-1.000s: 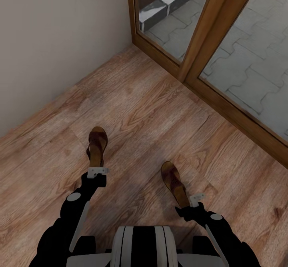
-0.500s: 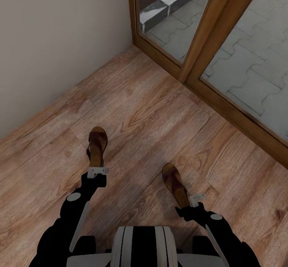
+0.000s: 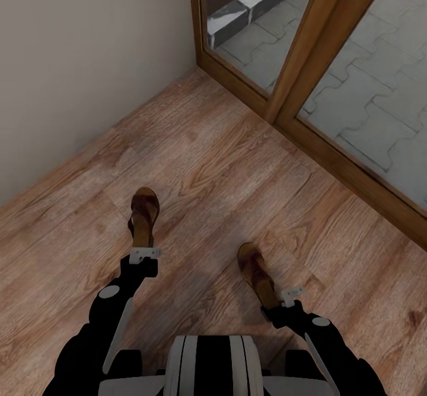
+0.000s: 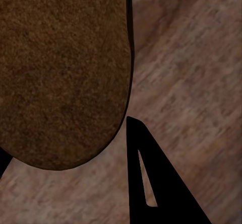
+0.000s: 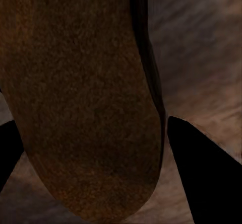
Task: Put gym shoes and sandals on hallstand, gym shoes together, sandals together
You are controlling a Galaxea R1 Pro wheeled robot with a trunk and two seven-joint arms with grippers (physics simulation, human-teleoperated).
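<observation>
Looking down from the head camera, each arm has a sandal out in front of it over the wood floor. The left gripper sits at the heel of the left sandal, and the right gripper is at the heel of the right sandal, which angles a bit toward the middle. The two sandals are well apart from each other.

Room-wise, a plain wall runs along the left and a wood-framed glass door closes off the far right, meeting in the corner ahead. Plenty of bare planks lie between the sandals and both of those edges.

The wrist cams add the close-up stuff. On the left wrist, the tan insole of the sandal shows with one dark finger just beside its rounded end, floor behind. On the right wrist, the sandal sits between both fingers. Each gripper looks spread about as wide as the sole, but honestly I can't tell whether the fingers are pinching it.
</observation>
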